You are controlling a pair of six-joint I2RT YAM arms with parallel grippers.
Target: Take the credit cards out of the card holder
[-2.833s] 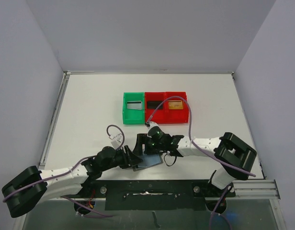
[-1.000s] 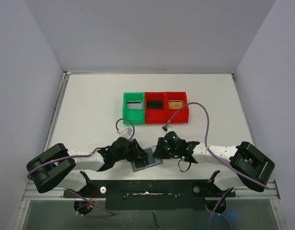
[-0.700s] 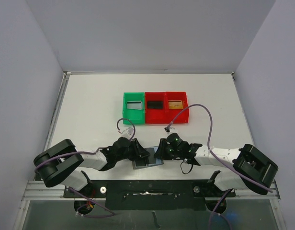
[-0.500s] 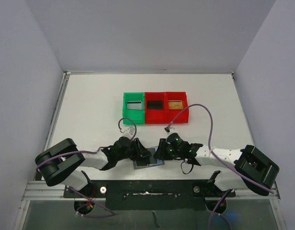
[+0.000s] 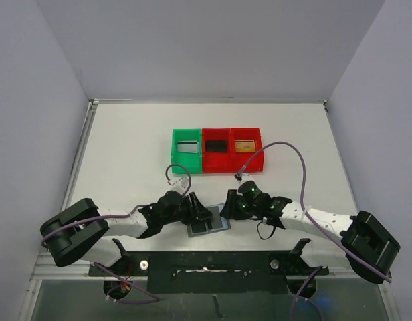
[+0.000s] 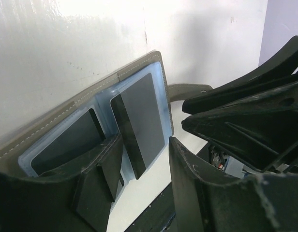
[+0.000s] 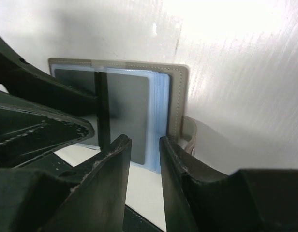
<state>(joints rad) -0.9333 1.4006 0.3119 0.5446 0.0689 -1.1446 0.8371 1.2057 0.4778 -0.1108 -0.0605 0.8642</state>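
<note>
The card holder (image 5: pixel 208 225) lies open on the table near the front edge, between my two grippers. In the left wrist view its bluish-grey pockets (image 6: pixel 161 104) hold a dark card (image 6: pixel 141 118) on the right and another dark card (image 6: pixel 67 142) on the left. My left gripper (image 5: pixel 196 213) is open; one finger (image 6: pixel 98 176) rests over the holder's left half. My right gripper (image 5: pixel 227 213) is open with a narrow gap, its fingers (image 7: pixel 175 162) either side of the right pocket's near edge (image 7: pixel 159 116). The holder's tab (image 7: pixel 188 137) curls beside the right finger.
A green bin (image 5: pixel 175 151) and two red bins (image 5: pixel 206 160) stand in a row at mid table. The green one holds a silvery card (image 5: pixel 187 146), the middle one a black card (image 5: pixel 216 145), the right one a tan card (image 5: pixel 245 145). A dark rail (image 5: pixel 213 267) runs along the front edge.
Both arms have shifted to the right, and the holder still lies flat and open on the table. In the last half second the right arm shifted slightly right.
</note>
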